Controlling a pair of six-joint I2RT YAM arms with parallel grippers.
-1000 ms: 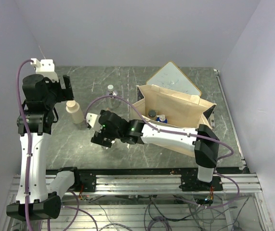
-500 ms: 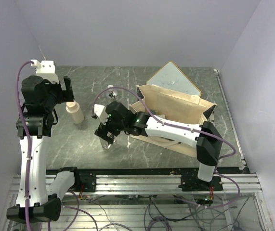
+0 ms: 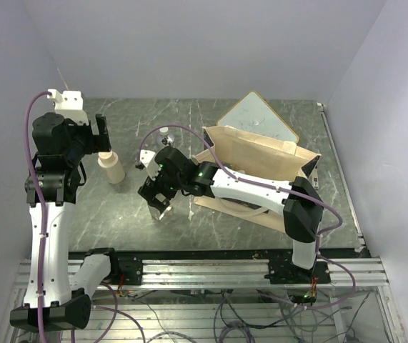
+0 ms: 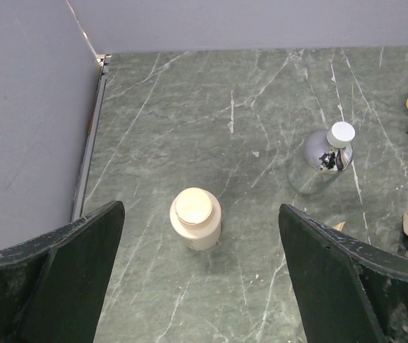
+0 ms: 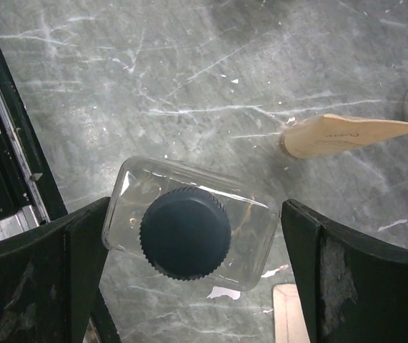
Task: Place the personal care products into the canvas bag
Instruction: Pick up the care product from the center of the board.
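Marbled green counter looks slick, so the black-capped bottle between the wide-apart right jaws may skid or tip if one touches first; left jaws gape too.

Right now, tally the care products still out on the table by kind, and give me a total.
Clear bottles: 2 (white-capped bottle, black-capped bottle)
Cream jar: 1
Tan tube: 1
Total: 4
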